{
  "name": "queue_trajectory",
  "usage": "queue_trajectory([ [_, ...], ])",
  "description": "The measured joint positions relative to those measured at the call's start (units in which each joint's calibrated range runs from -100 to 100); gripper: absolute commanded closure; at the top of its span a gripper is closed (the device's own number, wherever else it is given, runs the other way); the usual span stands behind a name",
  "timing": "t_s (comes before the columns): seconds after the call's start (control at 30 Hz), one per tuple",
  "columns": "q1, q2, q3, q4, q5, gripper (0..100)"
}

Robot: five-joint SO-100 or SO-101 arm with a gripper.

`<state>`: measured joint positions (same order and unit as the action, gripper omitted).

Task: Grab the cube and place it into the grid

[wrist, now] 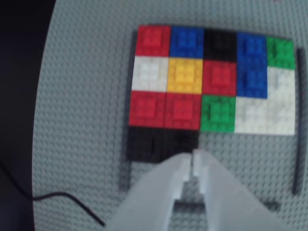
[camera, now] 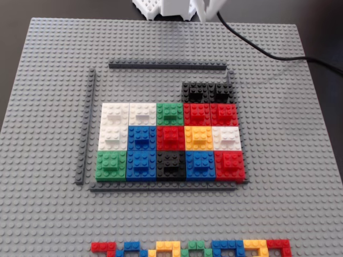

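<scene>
So the gripper (wrist: 191, 156) comes into the wrist view from the bottom edge, white and a bit blurry, with its two fingers pressed nearly together, just a thin slit between the tips, and nothing held in them. Right past the tips sit two look-alike black blocks side by side. The cube (wrist: 180, 140) is the one almost dead ahead of the fingertips, and its twin (wrist: 146, 143) is just to the left of it in that view. I can't tell if the tips actually touch the cube or just hang over its near edge.

Beyond those two is the grid (wrist: 216, 77), three full rows of coloured squares, with the black pair butted up against its nearest row of reds. In the fixed view the same black pair (camera: 208, 92) sits at the far right corner of the grid, tucked inside the dark-grey strip (camera: 167, 66) frame. Everything rests on a big grey studded baseplate (camera: 48, 203). A black cable (camera: 268, 52) trails off to the right there.
</scene>
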<state>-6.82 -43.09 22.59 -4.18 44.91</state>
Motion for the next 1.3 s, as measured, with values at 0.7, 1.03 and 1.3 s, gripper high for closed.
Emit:
queue_trajectory([
  [0.7, 11.5, -38.1, 54.3, -24.9, 2.1, 100],
  [1.03, 13.5, -49.4, 69.2, -29.7, 2.6, 100],
  [1.3, 13.1, -54.9, 75.6, -31.8, 2.4, 100],
])
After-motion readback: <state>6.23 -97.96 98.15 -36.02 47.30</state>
